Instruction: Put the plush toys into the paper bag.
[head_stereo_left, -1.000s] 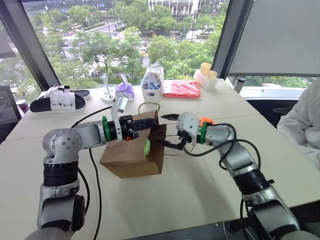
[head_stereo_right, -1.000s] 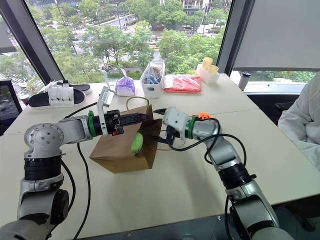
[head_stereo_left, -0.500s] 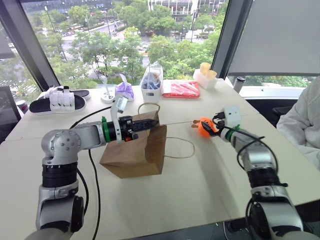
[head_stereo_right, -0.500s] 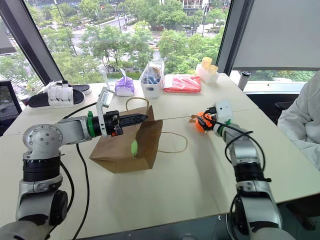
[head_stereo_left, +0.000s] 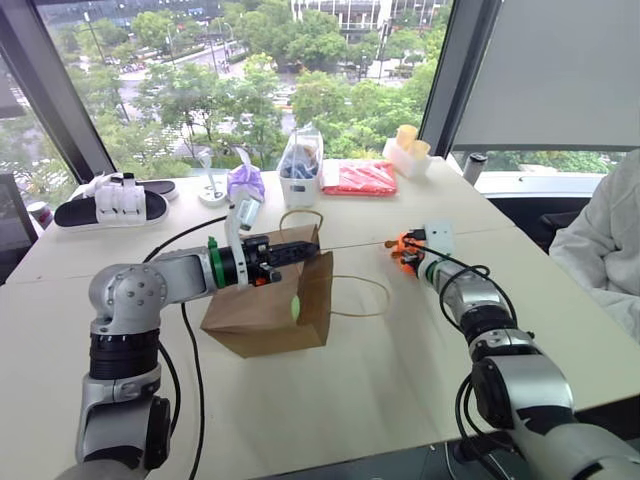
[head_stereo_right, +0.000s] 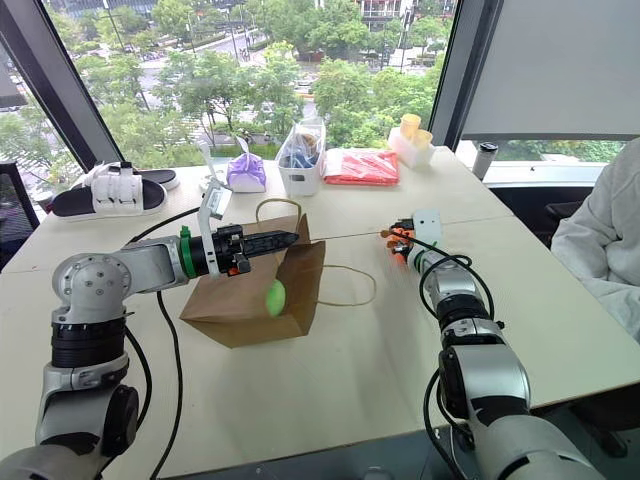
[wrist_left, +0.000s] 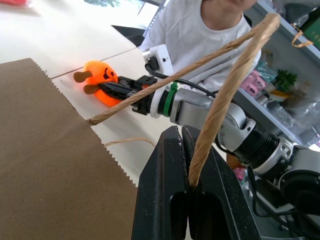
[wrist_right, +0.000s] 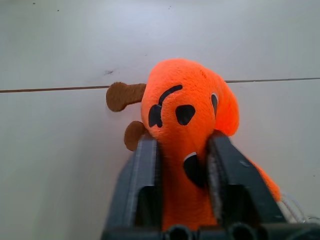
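Left gripper fingers pinching paper bag handle, holding mouth open | right gripper fingers squeezing orange plush toy between them, on tabletop, for lifting | green plush toy at bag mouth

- My two head views look forward and down over the white table, toward the windows; they share the paper bag and both arms.
- My left wrist view sits close behind the left gripper, facing across the table to the orange plush toy and the right gripper.
- My right wrist view looks from very near at that same toy.
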